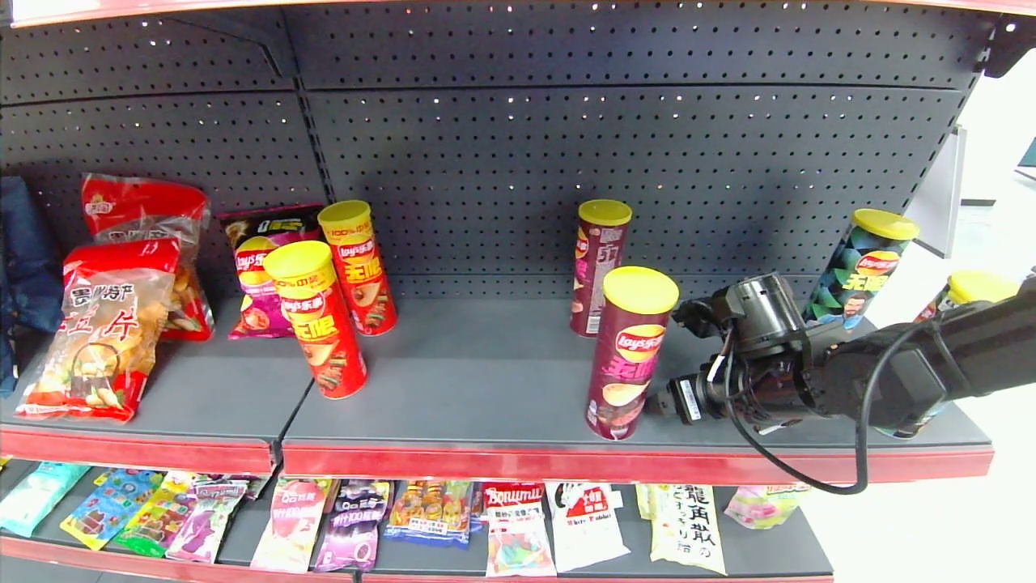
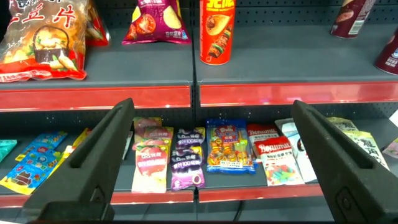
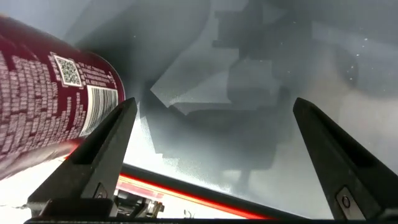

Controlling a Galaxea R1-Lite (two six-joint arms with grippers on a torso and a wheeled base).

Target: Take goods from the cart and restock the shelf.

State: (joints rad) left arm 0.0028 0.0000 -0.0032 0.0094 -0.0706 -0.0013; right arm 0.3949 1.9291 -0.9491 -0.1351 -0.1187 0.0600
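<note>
A maroon chip can with a yellow lid (image 1: 635, 356) stands upright near the front of the grey shelf board (image 1: 486, 380). My right gripper (image 1: 657, 402) is low on the board just to the can's right, open. In the right wrist view the can (image 3: 43, 99) lies outside one finger (image 3: 99, 162), with nothing inside the right gripper (image 3: 214, 109). A second maroon can (image 1: 599, 267) stands behind the first. My left gripper (image 2: 212, 104) is open and empty, held off in front of the shelf.
Two red cans (image 1: 320, 320) and a purple chip bag (image 1: 259, 267) stand mid-left, and red snack bags (image 1: 105, 332) at far left. A dark patterned can (image 1: 862, 267) and another yellow-lidded can (image 1: 971, 291) sit at the right end. Candy packets (image 1: 518, 526) line the lower shelf.
</note>
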